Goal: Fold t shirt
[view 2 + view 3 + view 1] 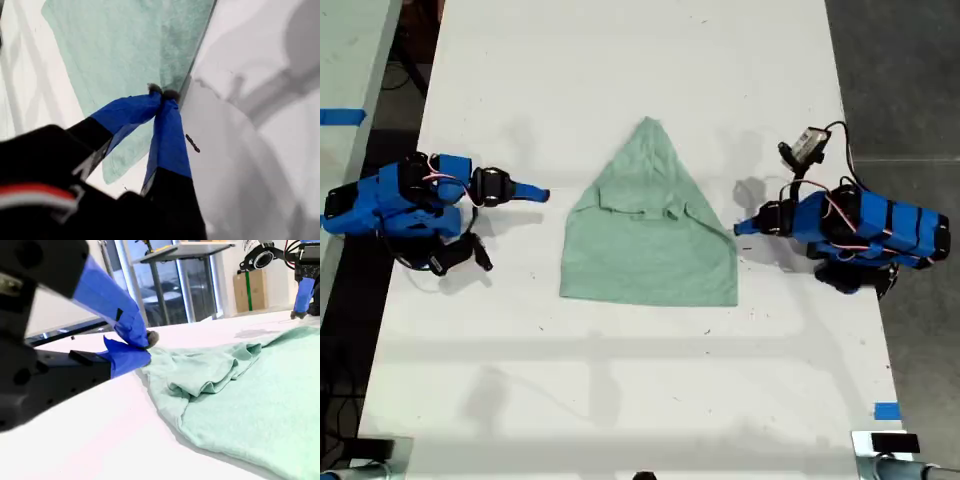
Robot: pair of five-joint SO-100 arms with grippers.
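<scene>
Beside the t shirt, sleeves already folded in but body unfolded, both the first gripper and second gripper sat closed, empty.

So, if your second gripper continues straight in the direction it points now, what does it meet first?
Most likely the t shirt. My second gripper looks closed and points at the cloth's bunched, folded-over sleeve part, just ahead of its tips. Nothing else lies between, though depth is uncertain.
</scene>
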